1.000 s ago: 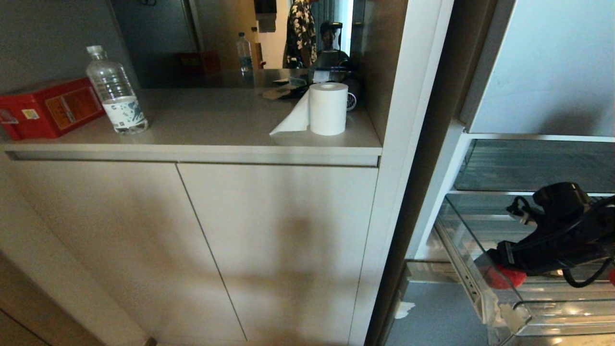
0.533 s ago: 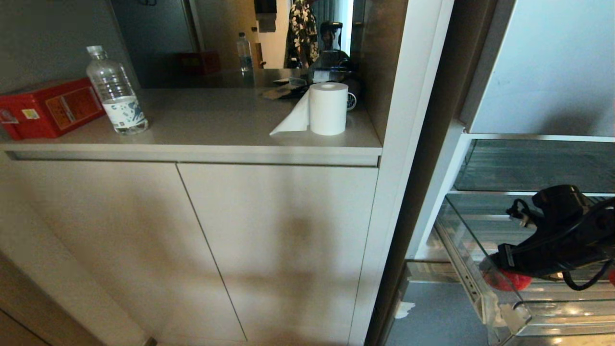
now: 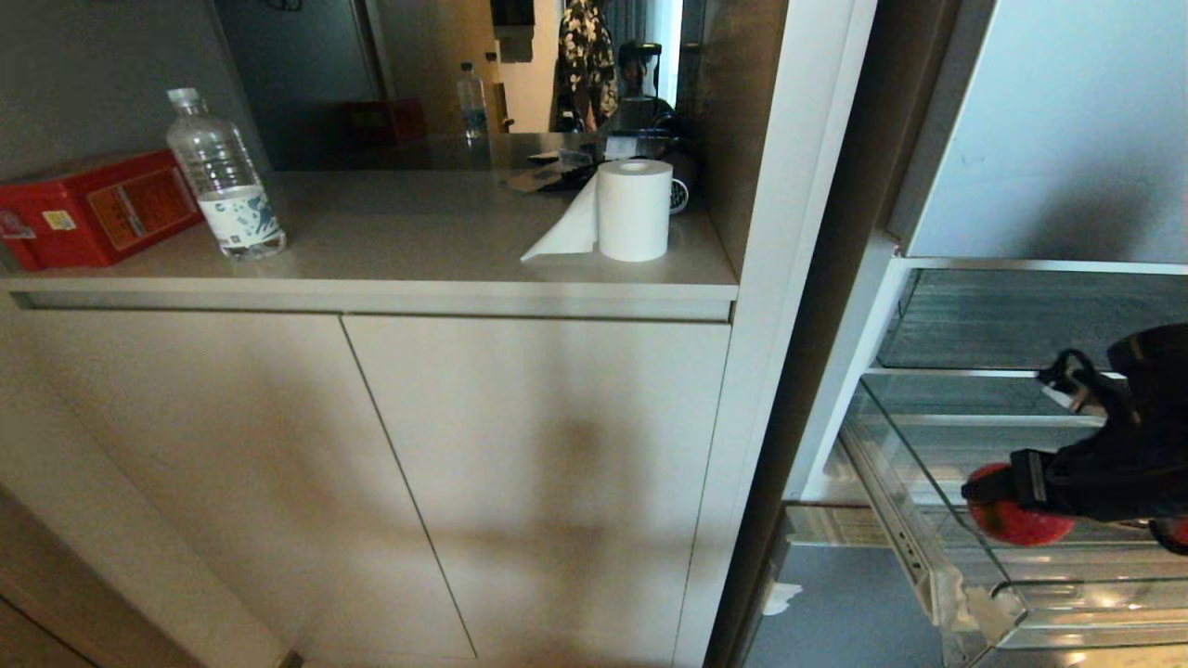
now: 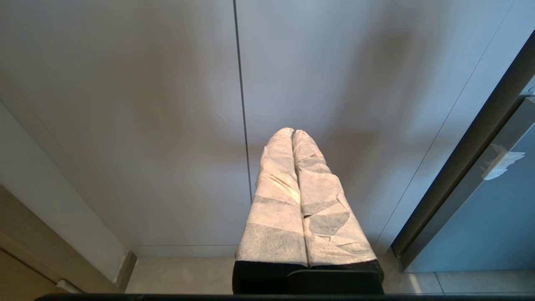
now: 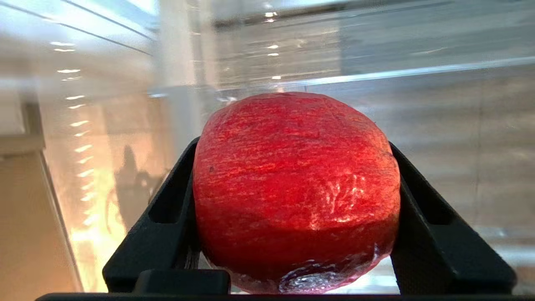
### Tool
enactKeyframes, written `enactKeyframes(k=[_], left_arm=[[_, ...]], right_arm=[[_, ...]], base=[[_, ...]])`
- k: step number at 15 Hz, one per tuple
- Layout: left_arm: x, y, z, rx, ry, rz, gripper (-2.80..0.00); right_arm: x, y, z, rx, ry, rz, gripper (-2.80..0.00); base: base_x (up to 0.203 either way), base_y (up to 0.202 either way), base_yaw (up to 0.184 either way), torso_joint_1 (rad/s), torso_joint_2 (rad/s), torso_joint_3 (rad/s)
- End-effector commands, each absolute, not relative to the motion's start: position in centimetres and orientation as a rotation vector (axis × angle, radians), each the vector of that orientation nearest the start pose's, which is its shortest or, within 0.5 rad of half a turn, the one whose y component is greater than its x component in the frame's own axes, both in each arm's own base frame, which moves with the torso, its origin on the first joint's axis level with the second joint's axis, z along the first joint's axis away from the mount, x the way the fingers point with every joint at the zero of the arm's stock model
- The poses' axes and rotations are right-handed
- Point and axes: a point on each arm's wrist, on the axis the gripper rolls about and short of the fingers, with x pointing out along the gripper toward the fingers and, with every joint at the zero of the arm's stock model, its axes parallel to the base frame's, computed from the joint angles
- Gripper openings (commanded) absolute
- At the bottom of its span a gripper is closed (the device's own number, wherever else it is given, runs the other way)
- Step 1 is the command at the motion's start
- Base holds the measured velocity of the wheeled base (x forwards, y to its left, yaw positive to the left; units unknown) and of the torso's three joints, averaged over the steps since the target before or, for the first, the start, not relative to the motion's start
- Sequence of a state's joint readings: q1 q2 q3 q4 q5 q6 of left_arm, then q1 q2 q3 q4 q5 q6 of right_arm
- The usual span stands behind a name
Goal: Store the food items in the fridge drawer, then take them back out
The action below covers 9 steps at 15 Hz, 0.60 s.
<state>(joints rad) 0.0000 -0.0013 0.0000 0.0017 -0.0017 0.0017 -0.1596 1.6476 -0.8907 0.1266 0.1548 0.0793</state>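
Black right claw (image 3: 998,506) with looping black cable; left claw (image 4: 292,133) fingers wrapped in white fabric.

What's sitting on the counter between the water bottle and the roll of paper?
Nothing: in the head view the counter is bare between the water bottle and the paper roll. The red box lies beyond the bottle, on its far side from the roll.

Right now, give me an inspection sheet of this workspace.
Surface: beige countertop over closed cabinet doors.
Job's things: red food item clamped in the right gripper, above the clear fridge drawer.
Clutter: water bottle, red box, paper roll.
Grippers: right gripper shut on the food item; left gripper shut, empty, facing the cabinet doors.
Cables: black cable on the right arm.
Surroundings: open fridge at right; mirror behind the counter.
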Motion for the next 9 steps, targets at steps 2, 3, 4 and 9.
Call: enactKeyframes(k=[2,3,4,9], left_arm=[[-2.3,0.0,7.5,0.002,0.003,-0.002,-2.80],[-2.3,0.0,7.5,0.002,0.003,-0.002,-2.80],[-2.3,0.0,7.5,0.002,0.003,-0.002,-2.80],[-2.3,0.0,7.5,0.002,0.003,-0.002,-2.80]], right_arm=[[20.3,-2.9,19.7,0.186,0.691,-0.031,-2.80],[19.0,-2.7,20.0,0.182,0.666,-0.030,-2.80],[17.3,-2.4,20.6,0.175,0.620,-0.029,-2.80],[8.2,-1.0,22.4,0.150,0.342,-0.020,-2.80]], base=[[0.000,0.000,0.000,0.000,0.00,0.000],[0.000,0.000,0.000,0.000,0.00,0.000],[0.000,0.000,0.000,0.000,0.00,0.000],[0.000,0.000,0.000,0.000,0.00,0.000]])
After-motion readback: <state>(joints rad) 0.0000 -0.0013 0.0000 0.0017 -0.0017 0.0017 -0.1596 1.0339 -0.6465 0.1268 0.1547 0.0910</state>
